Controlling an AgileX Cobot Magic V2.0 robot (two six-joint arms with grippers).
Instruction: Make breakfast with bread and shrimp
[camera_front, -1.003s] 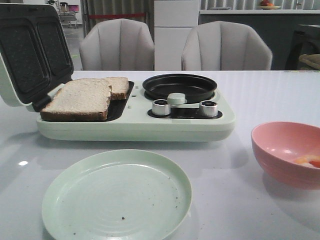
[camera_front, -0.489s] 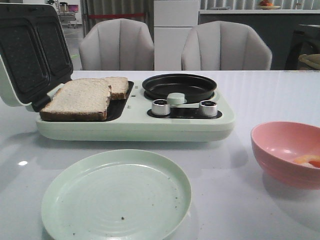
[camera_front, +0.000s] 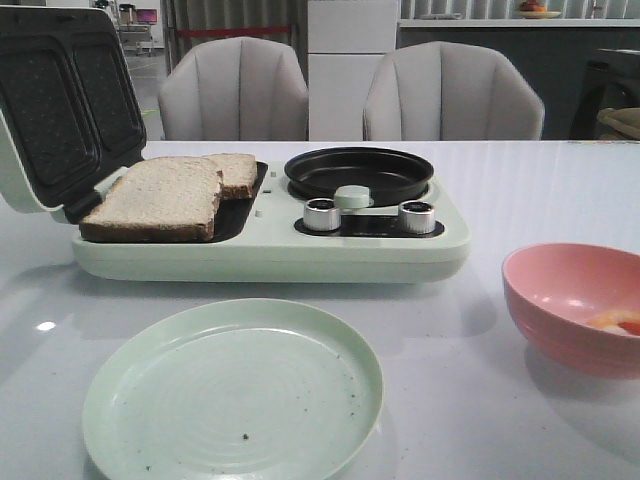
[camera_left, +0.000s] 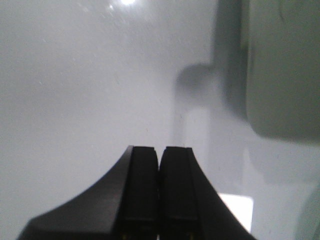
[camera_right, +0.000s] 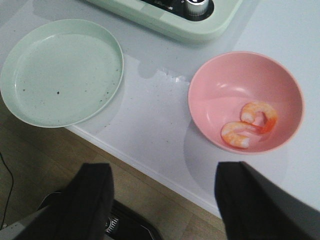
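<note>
Two slices of white bread (camera_front: 160, 197) with brown crusts lie on the open left plate of the pale green breakfast maker (camera_front: 270, 255). Two curled orange-and-white shrimp (camera_right: 250, 124) lie in the pink bowl (camera_right: 220, 90), which also shows at the right in the front view (camera_front: 560, 290). My right gripper (camera_right: 162, 172) is open and empty, back over the table's front edge, short of the bowl. My left gripper (camera_left: 160, 152) is nearly shut, well above the bare table beside the maker's corner (camera_left: 280, 70). Neither gripper shows in the front view.
An empty pale green plate (camera_front: 235, 395) sits in front of the maker and also shows in the right wrist view (camera_right: 60, 75). The maker has a round black pan (camera_front: 358, 172), two silver knobs (camera_front: 320, 215) and a raised lid (camera_front: 60, 100). Two chairs stand behind the table.
</note>
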